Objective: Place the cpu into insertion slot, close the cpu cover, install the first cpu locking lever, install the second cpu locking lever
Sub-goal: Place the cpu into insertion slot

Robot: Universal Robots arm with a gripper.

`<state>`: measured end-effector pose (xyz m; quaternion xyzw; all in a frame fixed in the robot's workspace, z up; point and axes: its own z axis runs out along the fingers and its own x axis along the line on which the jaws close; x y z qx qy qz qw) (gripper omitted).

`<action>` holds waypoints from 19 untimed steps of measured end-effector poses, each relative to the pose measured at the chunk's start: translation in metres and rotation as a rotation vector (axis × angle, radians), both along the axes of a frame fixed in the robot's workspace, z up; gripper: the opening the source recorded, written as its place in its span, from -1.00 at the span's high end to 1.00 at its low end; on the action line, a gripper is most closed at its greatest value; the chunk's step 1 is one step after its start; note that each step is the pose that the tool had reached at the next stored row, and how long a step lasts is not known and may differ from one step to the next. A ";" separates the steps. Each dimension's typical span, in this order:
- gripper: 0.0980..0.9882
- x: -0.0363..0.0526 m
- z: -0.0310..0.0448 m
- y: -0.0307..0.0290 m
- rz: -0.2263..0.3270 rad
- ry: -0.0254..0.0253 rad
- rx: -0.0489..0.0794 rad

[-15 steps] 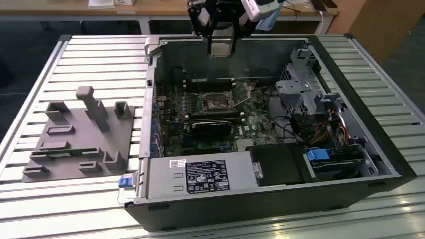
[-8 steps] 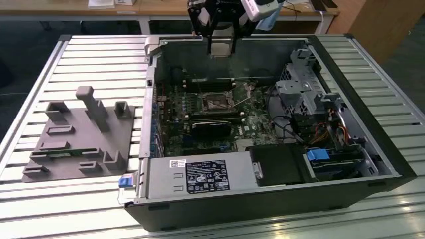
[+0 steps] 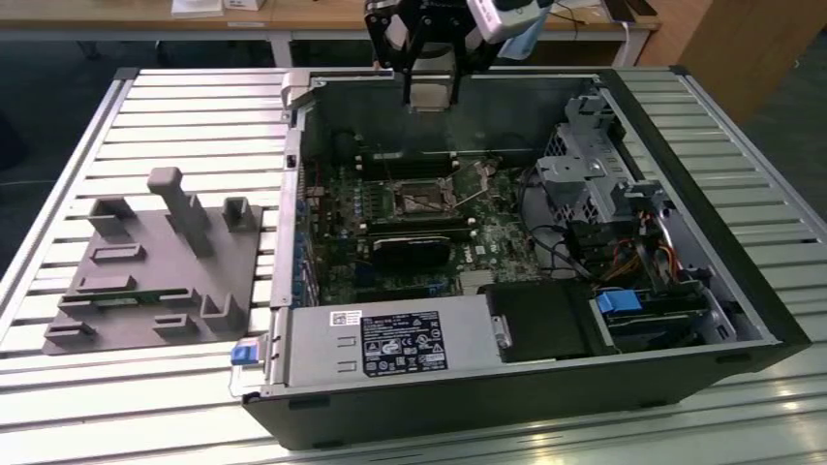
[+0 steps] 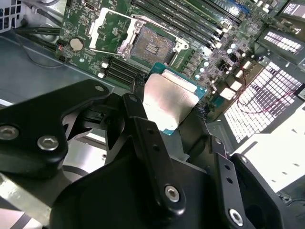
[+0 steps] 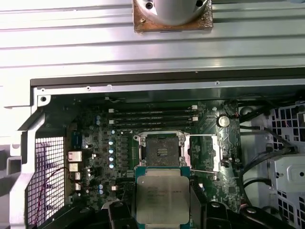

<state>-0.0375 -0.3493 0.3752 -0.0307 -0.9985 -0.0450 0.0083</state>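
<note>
Nothing legible: fine print on the power box label [image 3: 401, 342] and the cpu [image 5: 161, 196].

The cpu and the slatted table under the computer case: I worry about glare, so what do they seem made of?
The small flat square cpu looks like a dull grey metal lid, matt, on a green edge, likely circuit laminate. The pale slatted table looks like bare aluminium or steel: silvery, with soft sheen along its slats.

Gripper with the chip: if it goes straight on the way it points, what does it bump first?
Likely the green board, right by the open socket, with the held chip touching first. Depth is unclear, so that's a guess.
</note>
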 end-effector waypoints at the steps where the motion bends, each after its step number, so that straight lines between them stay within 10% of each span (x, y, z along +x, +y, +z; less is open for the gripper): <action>1: 0.01 0.0000 0.0000 0.0000 -0.003 0.0000 0.000; 19: 0.01 0.0000 -0.0001 0.0000 -0.082 0.0000 0.000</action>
